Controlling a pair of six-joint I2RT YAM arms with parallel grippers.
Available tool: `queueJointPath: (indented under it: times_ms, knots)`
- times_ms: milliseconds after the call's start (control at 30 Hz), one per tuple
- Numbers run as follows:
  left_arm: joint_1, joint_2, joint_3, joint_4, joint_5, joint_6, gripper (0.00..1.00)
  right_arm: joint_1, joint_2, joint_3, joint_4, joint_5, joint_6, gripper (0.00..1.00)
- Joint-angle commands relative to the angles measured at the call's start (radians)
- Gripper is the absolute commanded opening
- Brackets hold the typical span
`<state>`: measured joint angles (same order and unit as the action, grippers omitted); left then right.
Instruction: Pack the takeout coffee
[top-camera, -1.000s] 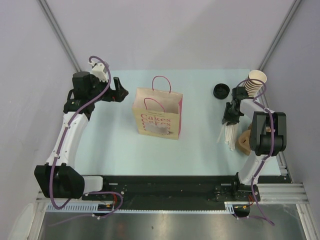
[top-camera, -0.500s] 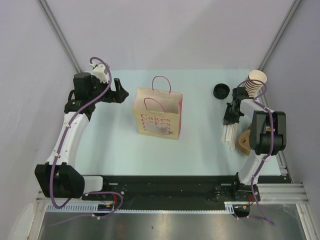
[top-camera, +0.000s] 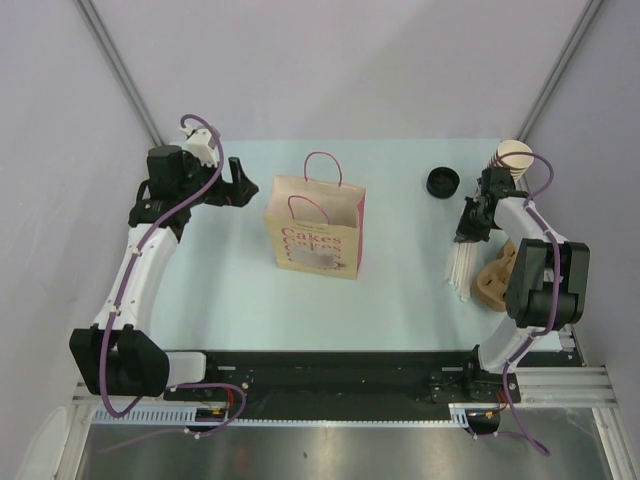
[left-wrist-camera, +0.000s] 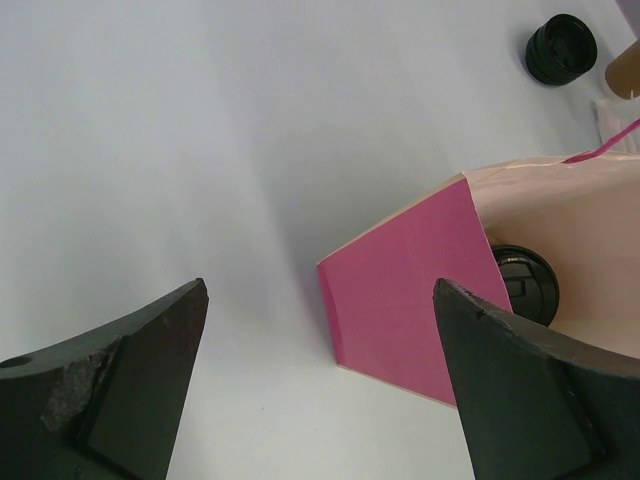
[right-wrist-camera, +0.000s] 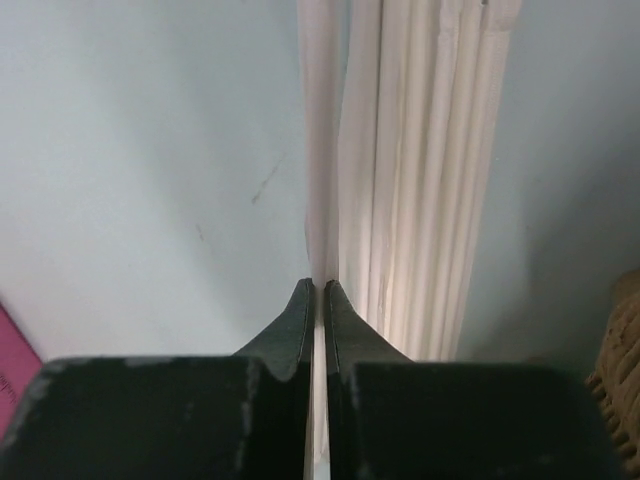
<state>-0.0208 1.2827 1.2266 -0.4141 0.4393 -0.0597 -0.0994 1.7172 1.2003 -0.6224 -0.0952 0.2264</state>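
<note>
While coffee sits lid-up (axis vertical) in bag | right pincer pinches 1 straw | left pincer wide

L arm: white-and-black jointed left arm stretched forward, wrist turned inward | L grip: black two-finger left gripper jaws wide apart, holding nothing | R arm: matching white-and-black right arm folded at elbow, wrist angled down | R grip: black two-finger right gripper jaws pinched together on one thin white straw
</note>
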Motion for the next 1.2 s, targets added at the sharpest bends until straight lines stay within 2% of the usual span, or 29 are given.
queueJointPath:
  times_ms: [0,100,200,267,300,467,533,600,633,733,833,933,1067,1167]
  knots:
    - [0.004,0.003,0.024,0.008,0.039,0.026,0.99,0.0,-0.056,0.042,-0.019,-0.078,-0.007,0.02]
    - [0.004,0.007,0.03,0.009,0.044,0.027,0.99,0.003,-0.06,0.045,-0.013,-0.106,-0.005,0.11]
    - [0.004,0.007,0.03,0.014,0.047,0.028,0.99,0.003,-0.051,0.047,-0.002,-0.113,-0.004,0.14]
    - [0.005,0.006,0.03,0.012,0.049,0.027,1.0,0.001,-0.039,0.047,0.007,-0.116,-0.004,0.09]
    - [0.005,0.004,0.03,0.011,0.049,0.027,1.0,0.004,-0.034,0.047,0.012,-0.113,-0.005,0.0]
    - [0.004,-0.002,0.027,0.0,0.047,0.04,0.99,0.018,-0.004,0.047,0.038,-0.106,-0.01,0.0]
    - [0.005,-0.005,0.024,-0.003,0.044,0.041,0.99,0.023,0.004,0.048,0.038,-0.09,-0.01,0.16]
    - [0.004,-0.008,0.017,-0.005,0.045,0.044,1.0,0.026,0.015,0.05,0.044,-0.071,-0.015,0.22]
    - [0.005,-0.006,0.019,-0.006,0.042,0.046,1.0,0.029,0.019,0.048,0.047,-0.057,-0.016,0.21]
    - [0.004,-0.006,0.019,-0.009,0.039,0.052,1.0,0.024,0.042,0.054,0.055,-0.017,-0.032,0.11]
    - [0.004,-0.002,0.022,-0.011,0.036,0.057,1.0,0.024,0.058,0.062,0.059,-0.014,-0.041,0.09]
    - [0.004,0.003,0.022,-0.009,0.036,0.057,1.0,0.035,0.071,0.068,0.07,-0.031,-0.038,0.12]
    - [0.004,0.006,0.016,-0.005,0.039,0.052,0.99,0.059,0.087,0.079,0.078,-0.064,-0.021,0.23]
    - [0.005,0.009,0.013,-0.003,0.038,0.049,1.0,0.081,0.099,0.087,0.079,-0.063,-0.009,0.26]
